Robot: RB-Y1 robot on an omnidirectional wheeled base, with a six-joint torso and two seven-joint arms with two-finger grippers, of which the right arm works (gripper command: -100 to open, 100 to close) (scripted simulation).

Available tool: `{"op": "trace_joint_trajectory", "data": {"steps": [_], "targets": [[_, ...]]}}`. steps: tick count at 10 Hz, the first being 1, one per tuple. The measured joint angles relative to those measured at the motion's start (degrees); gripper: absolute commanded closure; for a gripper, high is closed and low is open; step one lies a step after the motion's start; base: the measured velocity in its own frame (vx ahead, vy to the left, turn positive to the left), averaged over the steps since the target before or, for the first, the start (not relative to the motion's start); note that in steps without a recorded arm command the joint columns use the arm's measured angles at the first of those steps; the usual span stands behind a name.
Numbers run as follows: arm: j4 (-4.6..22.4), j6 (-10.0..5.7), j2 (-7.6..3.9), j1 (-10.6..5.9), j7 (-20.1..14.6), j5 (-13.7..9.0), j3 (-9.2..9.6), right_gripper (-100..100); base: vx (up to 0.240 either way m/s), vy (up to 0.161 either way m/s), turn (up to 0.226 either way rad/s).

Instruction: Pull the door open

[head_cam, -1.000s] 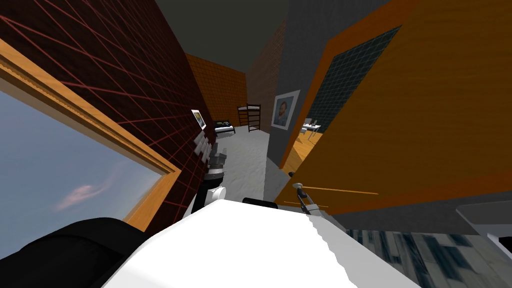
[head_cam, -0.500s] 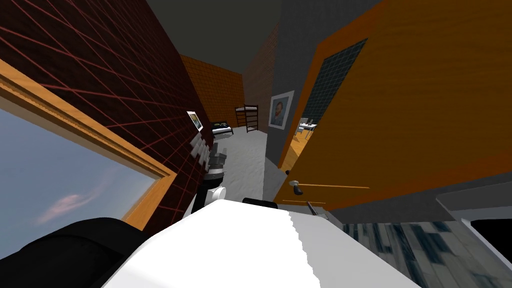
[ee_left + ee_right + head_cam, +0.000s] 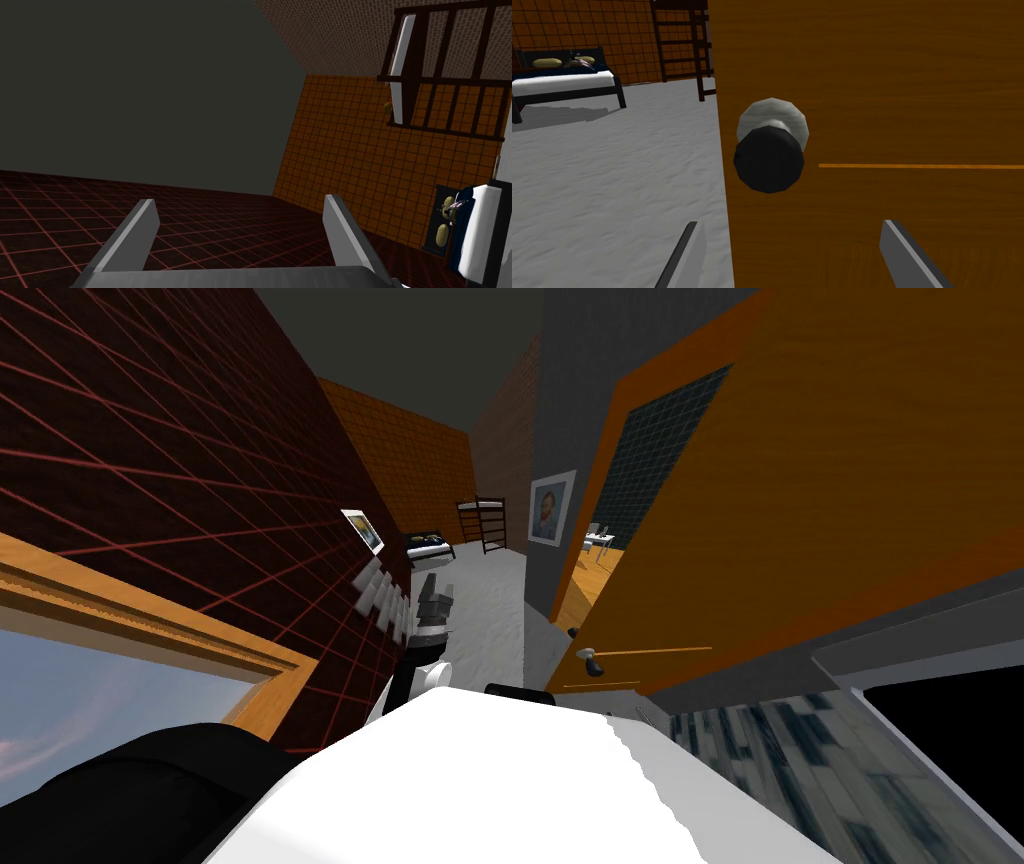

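Holding the jaws of the right gripper (image 3: 790, 225) spread wide and gripping nothing, with the dark round knob (image 3: 768, 159) lying beyond the fingertips, apart from both blades and nearer the one by the door's edge. Facing the brown wood-grain door (image 3: 887, 100) squarely in the right wrist view, the knob sitting on a pale grey rosette (image 3: 772, 117) just beside the door's free edge. Looking past that edge to a grey floor (image 3: 612, 175), a dark-framed bed (image 3: 562, 82) with a white mattress, and a dark ladder-like frame (image 3: 682, 45). Finding the door across the right half of the head view, standing ajar, with the knob low and just right of centre and a strip of lit wooden flooring (image 3: 590, 578) showing through the gap above it. Holding the left gripper (image 3: 240, 200) likewise open and empty, raised just left of centre in the head view, beside the dark red gridded wall (image 3: 200, 438).
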Motion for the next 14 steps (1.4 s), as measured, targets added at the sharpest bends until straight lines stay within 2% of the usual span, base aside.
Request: {"op": "trace_joint_trajectory", "data": {"steps": [1,2,5,7,8,13,14], "targets": [[-0.52,-0.2,-0.15,0.99,0.42,-0.1,-0.11,-100,-0.006,0.03,-0.05],[-0.53,-0.3,-0.15,1.12,0.51,-0.11,-0.11,-100,0.052,0.081,0.247],[2.25,0.73,0.1,-1.15,-1.08,-1.82,-1.51,-100,0.12,0.107,0.193],[1.37,2.63,-0.54,-1.43,-1.7,-3.36,-2.82,-100,0.12,0.063,0.127],[1.35,2.87,-0.56,-1.51,-1.8,-3.46,-2.92,100,-0.008,-0.003,-0.039],[1.38,2.63,-0.54,-1.42,-1.7,-3.36,-2.82,100,-0.017,-0.008,-0.001],[1.38,2.63,-0.54,-1.42,-1.7,-3.36,-2.82,-100,0.02,-0.006,-0.155]]}}
